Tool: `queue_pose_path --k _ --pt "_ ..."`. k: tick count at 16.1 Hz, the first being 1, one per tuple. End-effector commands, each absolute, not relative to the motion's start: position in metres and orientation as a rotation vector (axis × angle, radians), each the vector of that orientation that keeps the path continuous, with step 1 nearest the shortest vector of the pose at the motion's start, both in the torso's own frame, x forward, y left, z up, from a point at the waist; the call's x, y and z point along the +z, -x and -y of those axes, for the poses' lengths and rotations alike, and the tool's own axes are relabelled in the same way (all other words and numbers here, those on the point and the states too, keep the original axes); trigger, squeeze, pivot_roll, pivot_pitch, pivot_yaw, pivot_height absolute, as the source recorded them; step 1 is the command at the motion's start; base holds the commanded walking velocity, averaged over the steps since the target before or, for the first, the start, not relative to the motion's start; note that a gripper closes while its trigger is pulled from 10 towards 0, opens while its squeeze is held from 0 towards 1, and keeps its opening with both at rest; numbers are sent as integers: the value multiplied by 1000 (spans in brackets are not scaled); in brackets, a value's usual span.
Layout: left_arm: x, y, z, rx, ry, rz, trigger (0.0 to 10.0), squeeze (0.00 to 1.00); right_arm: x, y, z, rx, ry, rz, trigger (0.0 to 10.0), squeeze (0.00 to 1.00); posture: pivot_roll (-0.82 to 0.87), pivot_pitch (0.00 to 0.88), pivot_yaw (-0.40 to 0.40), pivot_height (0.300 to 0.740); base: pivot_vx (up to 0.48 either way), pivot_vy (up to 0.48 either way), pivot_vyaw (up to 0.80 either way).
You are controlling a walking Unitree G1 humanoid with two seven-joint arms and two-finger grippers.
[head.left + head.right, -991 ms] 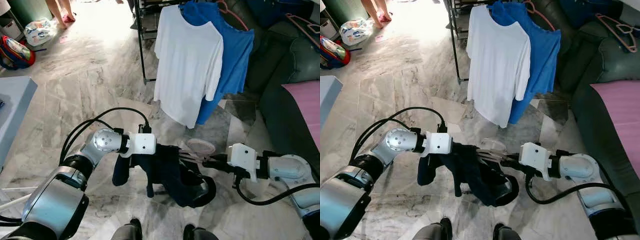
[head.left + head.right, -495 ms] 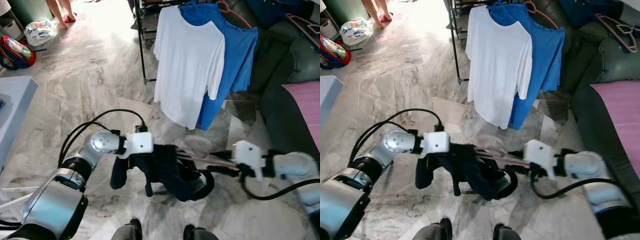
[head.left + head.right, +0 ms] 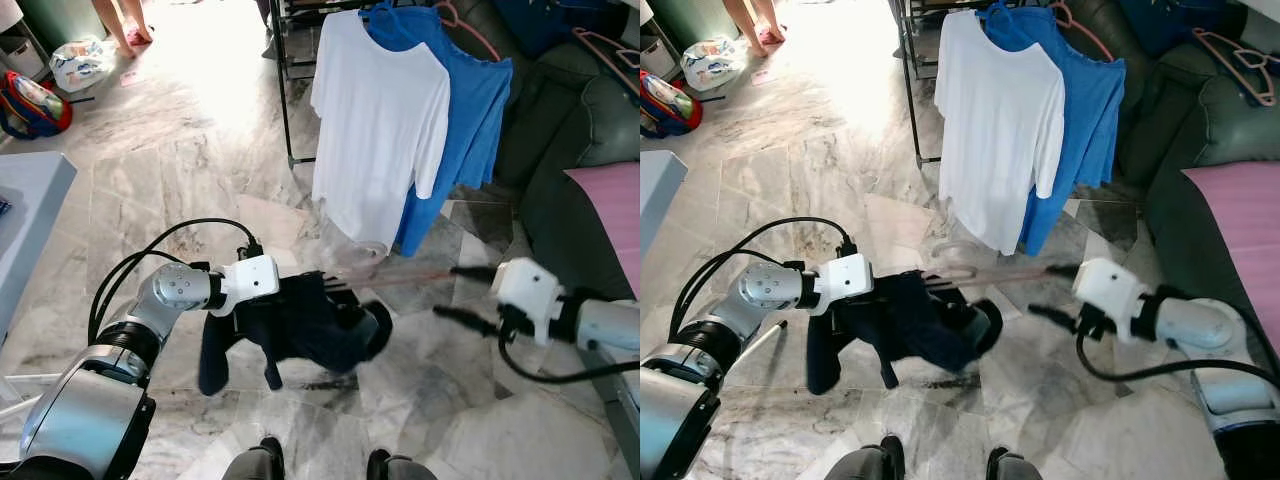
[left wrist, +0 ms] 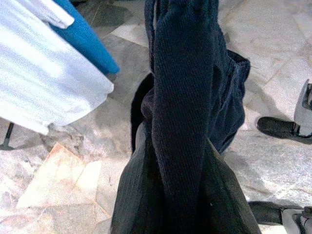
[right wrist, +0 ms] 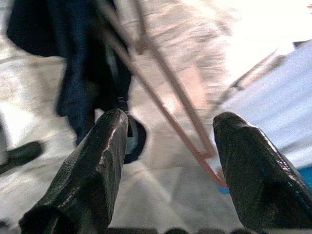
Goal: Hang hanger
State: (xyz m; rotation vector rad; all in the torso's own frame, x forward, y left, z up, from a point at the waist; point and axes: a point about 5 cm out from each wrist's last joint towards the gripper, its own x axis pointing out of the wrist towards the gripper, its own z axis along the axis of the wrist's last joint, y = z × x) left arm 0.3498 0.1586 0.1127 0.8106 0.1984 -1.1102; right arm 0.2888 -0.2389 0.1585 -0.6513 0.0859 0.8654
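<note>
Pink hanger (image 5: 161, 92) between right gripper's (image 3: 462, 293) spread jaws

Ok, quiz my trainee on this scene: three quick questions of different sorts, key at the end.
1. True or false: the right claw is shut.
2. Which claw carries the dark garment? A) left claw B) right claw
3. Fill in: next to the blue T-shirt on the rack hangs a ___ T-shirt.
Key: 1 false; 2 A; 3 white.
</note>
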Motion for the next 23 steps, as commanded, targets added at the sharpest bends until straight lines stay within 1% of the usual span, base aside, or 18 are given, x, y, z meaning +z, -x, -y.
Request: queue_pose_path --k 1,3,4,6,7,9,10,11,12,14,16,17,18,19,20,21,22,23 --pt "113 -350 -170 -1048 -783 -203 0 0 173 -294 238 779 640 9 10000 1000 -82 196 71 740 0 0 0" --pt "117 -354 -172 -998 -756 -176 0 0 174 -295 237 715 598 45 10000 1000 -80 198 72 740 0 0 0" --pt "123 -357 -173 -945 -698 -149 0 0 172 -296 236 661 555 65 10000 1000 -77 202 71 740 0 0 0" --pt "131 -362 -172 -884 -585 -90 0 0 161 -296 228 557 412 96 10000 1000 -69 207 71 740 0 0 0" --pt "133 -363 -172 -866 -555 -76 0 0 158 -296 225 529 380 105 10000 1000 -68 208 72 740 0 0 0" --pt "140 -366 -171 -793 -421 -8 0 0 143 -297 212 422 229 114 10000 1000 -59 212 71 740 0 0 0" --pt "143 -367 -168 -790 -352 19 0 0 134 -300 208 356 143 93 10000 1000 -51 214 65 740 0 0 0" --pt "144 -366 -163 -807 -314 37 0 0 128 -302 204 326 96 76 10000 1000 -50 214 64 740 0 0 0" --pt "147 -365 -155 -851 -272 65 0 0 118 -303 200 289 28 39 10000 0 -41 218 58 740 0 0 0" --pt "151 -362 -145 -907 -236 103 0 0 105 -308 201 201 -4 -33 10000 0 -34 221 56 740 0 0 0" --pt "156 -359 -137 -961 -212 138 0 0 99 -313 201 101 26 -72 10000 0 -31 224 50 740 0 0 0" --pt "159 -356 -132 -1000 -201 158 0 0 101 -316 197 122 -33 -39 10000 0 -29 225 48 740 0 0 0" --pt "160 -353 -129 -1023 -197 174 0 0 103 -317 194 172 -47 -35 10000 0 -28 226 47 740 0 0 0" --pt "161 -352 -128 -1031 -197 176 0 0 103 -318 196 138 -46 -25 10000 0 -29 225 46 740 0 0 0" --pt "162 -352 -127 -1037 -190 182 0 0 100 -317 194 183 -130 -57 10000 0 -29 225 46 740 0 0 0" --pt "166 -351 -125 -1044 -190 192 0 0 97 -317 194 182 -211 -68 10000 0 -31 225 45 740 0 0 0" --pt "168 -350 -124 -1050 -185 199 0 0 96 -318 194 172 -213 -78 10000 561 -31 224 46 740 0 0 0" --pt "171 -350 -122 -1056 -177 206 0 0 94 -318 193 175 -224 -86 10000 1000 -33 225 46 740 0 0 0"
